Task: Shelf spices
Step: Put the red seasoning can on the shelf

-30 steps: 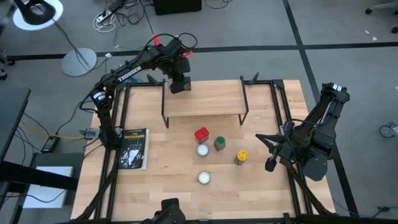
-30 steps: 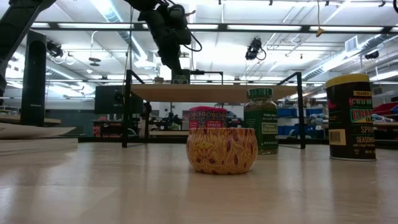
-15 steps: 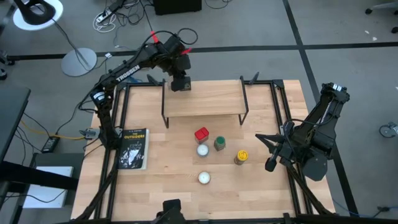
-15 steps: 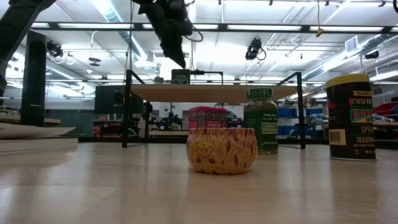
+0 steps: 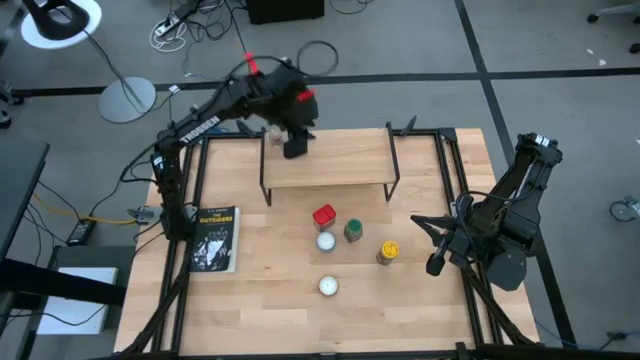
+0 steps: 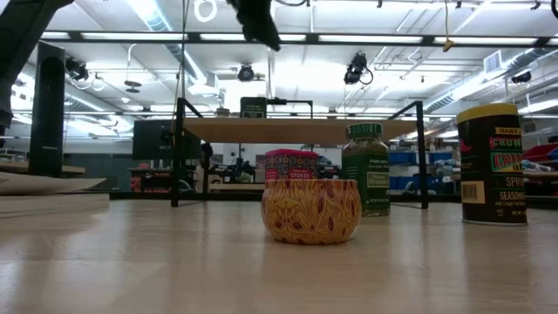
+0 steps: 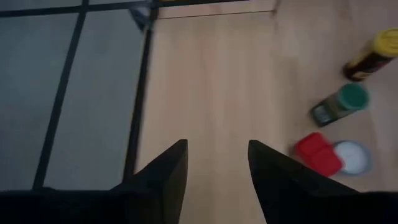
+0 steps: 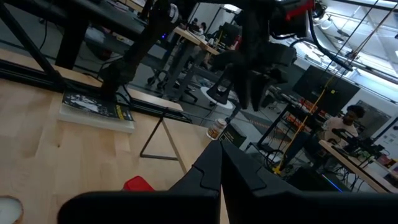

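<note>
The shelf (image 5: 325, 160) stands at the table's far side. On its left end sit the dark square tin (image 6: 253, 107) and the tan jar (image 8: 216, 129). My left gripper (image 5: 294, 143) hangs open above that end, high over the tin (image 6: 258, 21), with nothing between its fingers (image 7: 214, 146). The red box (image 5: 324, 216), green-lidded jar (image 5: 353, 231) and yellow-lidded jar (image 5: 388, 250) stand on the table in front of the shelf. My right gripper (image 5: 437, 262) waits shut at the table's right edge.
Two white round objects (image 5: 325, 241) (image 5: 328, 286) sit on the table near the spices; the nearer one shows as a patterned tin (image 6: 311, 210). A book (image 5: 214, 238) lies at the table's left side. Black frame rails run along both table sides.
My left gripper has risen from the dark square tin and come clear of it, shifting slightly toward the table's right and near side. The tin has stayed standing on the shelf's left end.
</note>
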Available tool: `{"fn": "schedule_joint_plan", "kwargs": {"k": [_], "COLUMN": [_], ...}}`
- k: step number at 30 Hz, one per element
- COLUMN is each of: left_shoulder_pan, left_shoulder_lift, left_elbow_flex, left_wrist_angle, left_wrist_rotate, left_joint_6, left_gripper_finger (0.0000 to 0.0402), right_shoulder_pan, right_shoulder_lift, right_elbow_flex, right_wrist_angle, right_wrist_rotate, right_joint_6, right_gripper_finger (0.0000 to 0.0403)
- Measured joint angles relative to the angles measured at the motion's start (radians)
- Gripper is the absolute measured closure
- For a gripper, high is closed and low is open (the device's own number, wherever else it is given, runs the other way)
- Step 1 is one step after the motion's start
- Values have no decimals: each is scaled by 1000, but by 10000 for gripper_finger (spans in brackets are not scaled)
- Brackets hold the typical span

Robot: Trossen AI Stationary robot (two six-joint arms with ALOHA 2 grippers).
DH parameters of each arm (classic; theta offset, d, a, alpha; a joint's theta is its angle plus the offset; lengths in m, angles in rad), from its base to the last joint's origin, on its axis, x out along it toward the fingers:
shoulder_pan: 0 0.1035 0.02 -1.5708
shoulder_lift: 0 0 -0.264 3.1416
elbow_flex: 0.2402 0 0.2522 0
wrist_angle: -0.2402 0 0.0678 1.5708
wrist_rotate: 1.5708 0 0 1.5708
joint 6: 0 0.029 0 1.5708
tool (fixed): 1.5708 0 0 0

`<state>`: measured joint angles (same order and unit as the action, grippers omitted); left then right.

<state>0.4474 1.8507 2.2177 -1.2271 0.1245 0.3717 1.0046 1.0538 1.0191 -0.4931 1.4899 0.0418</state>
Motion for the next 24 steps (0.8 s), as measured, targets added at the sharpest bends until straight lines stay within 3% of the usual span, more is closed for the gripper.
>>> {"fn": "schedule_joint_plan", "kwargs": {"k": [5,10,18,24], "left_shoulder_pan": [-142,-303,-461,-495], "left_shoulder_lift": [0,2,3,4], "left_elbow_flex": [-21,-90,-402,-605], "left_wrist_angle": [4,9,163,394], "left_wrist_rotate": [-86,-171,-297,-334], "left_joint_6": [-119,-274,-437,-572], "left_gripper_finger": [209,164,77,61], "right_shoulder_pan": [0,-1,-1,-1], "right_shoulder_lift": [0,0,0,0], "right_elbow_flex": [0,0,0,0], "right_wrist_angle": [0,0,0,2], "right_wrist_rotate": [0,0,0,0], "right_joint_6": [0,0,-2,-2], "right_gripper_finger": [398,399,397,401]}}
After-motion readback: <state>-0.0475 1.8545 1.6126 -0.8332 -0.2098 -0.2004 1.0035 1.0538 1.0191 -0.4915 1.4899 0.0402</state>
